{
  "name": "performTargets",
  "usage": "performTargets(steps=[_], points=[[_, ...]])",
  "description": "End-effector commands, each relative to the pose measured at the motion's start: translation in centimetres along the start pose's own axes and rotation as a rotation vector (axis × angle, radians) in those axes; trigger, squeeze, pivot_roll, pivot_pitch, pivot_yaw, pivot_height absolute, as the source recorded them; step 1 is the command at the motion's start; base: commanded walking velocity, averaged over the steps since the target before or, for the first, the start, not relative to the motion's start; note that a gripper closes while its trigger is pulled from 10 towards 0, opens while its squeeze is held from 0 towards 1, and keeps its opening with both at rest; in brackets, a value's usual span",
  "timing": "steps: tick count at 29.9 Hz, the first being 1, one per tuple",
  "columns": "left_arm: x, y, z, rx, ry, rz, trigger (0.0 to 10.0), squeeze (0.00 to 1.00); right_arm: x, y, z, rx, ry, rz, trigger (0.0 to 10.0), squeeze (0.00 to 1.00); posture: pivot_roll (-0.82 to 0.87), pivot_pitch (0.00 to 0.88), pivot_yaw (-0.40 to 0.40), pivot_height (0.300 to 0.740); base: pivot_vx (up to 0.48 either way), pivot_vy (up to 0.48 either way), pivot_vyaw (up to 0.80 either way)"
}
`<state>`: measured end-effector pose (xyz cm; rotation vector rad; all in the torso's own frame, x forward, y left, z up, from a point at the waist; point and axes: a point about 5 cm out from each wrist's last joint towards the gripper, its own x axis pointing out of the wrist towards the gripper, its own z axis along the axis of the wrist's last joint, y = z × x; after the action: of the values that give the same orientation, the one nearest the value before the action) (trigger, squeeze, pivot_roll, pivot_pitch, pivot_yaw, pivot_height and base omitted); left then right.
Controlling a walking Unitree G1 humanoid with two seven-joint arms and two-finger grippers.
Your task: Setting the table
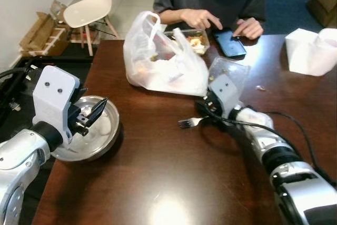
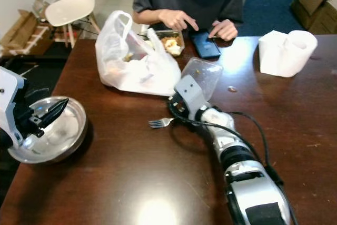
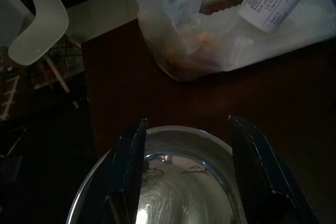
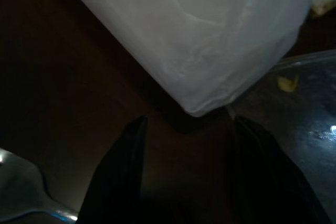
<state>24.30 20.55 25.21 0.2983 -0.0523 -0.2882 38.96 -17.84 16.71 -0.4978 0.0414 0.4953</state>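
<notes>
A: How far along is the table?

B: Barely begun. Left gripper [image 1: 95,113] hovers spread wide over the bowl [image 1: 100,130]; right gripper [image 4: 184,174] gapes empty, fork [image 1: 190,123] lying just beside its fingers.

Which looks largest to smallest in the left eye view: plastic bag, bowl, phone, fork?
1. plastic bag
2. bowl, nearer the camera, which may enlarge it
3. phone
4. fork, partly hidden by the right gripper

Overhead glare on table [image 1: 158,183]; dim wrist views.
</notes>
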Motion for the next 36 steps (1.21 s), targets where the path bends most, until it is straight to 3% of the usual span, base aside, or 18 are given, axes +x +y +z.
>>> performTargets(steps=[1,9,14,21,22,23,25,26,29,33,36], points=[[-0.3,0.0,-0.1,-0.004,0.012,0.003,10.0,0.00,-0.6,0.7,-2.5,0.002,0.117,0.024,10.0,0.00,0.25,0.182,0.203,0.740,0.000,0.000,0.00],[0.4,-0.8,-0.4,-0.041,0.002,-0.016,10.0,0.00,-2.2,0.2,-4.3,0.067,0.141,0.036,10.0,0.00,0.20,0.179,0.187,0.740,0.000,0.000,0.00],[0.8,-1.8,-0.8,-0.073,-0.005,-0.024,10.0,0.00,-2.7,1.3,-4.0,0.143,0.047,0.112,10.0,0.00,0.15,0.175,0.155,0.740,0.000,0.000,0.00],[1.1,-2.3,-1.0,-0.092,-0.012,-0.026,10.0,0.00,-3.9,3.8,-3.2,0.187,-0.010,0.161,10.0,0.00,0.13,0.171,0.142,0.740,0.000,0.000,0.00],[1.3,-2.6,-1.1,-0.098,-0.016,-0.034,10.0,0.00,-4.8,5.5,-2.3,0.227,-0.033,0.181,10.0,0.00,0.11,0.169,0.133,0.740,0.000,0.000,0.00],[1.3,-2.6,-1.1,-0.098,-0.016,-0.034,10.0,0.00,-4.8,5.5,-2.3,0.227,-0.033,0.181,10.0,0.00,0.11,0.169,0.133,0.740,0.000,0.000,0.00],[1.6,-3.0,-1.2,-0.102,-0.020,-0.039,10.0,0.00,-5.8,7.4,-1.2,0.272,-0.051,0.208,10.0,0.00,0.10,0.170,0.128,0.740,0.000,0.000,0.00],[1.6,-3.0,-1.2,-0.102,-0.020,-0.039,10.0,0.00,-5.8,7.4,-1.2,0.272,-0.051,0.208,10.0,0.00,0.10,0.170,0.128,0.740,0.000,0.000,0.00],[1.7,-3.2,-1.3,-0.108,-0.025,-0.038,10.0,0.00,-7.0,9.4,-0.2,0.344,-0.044,0.227,10.0,0.00,0.09,0.170,0.119,0.740,0.000,0.000,0.00],[1.8,-3.2,-1.3,-0.110,-0.026,-0.037,10.0,0.00,-7.3,9.8,0.0,0.361,-0.037,0.223,10.0,0.00,0.08,0.170,0.112,0.740,0.000,0.000,0.00],[1.9,-3.4,-1.4,-0.120,-0.031,-0.032,10.0,0.00,-8.4,10.1,0.6,0.374,-0.014,0.201,10.0,0.00,0.06,0.168,0.107,0.740,0.000,0.000,0.00]])
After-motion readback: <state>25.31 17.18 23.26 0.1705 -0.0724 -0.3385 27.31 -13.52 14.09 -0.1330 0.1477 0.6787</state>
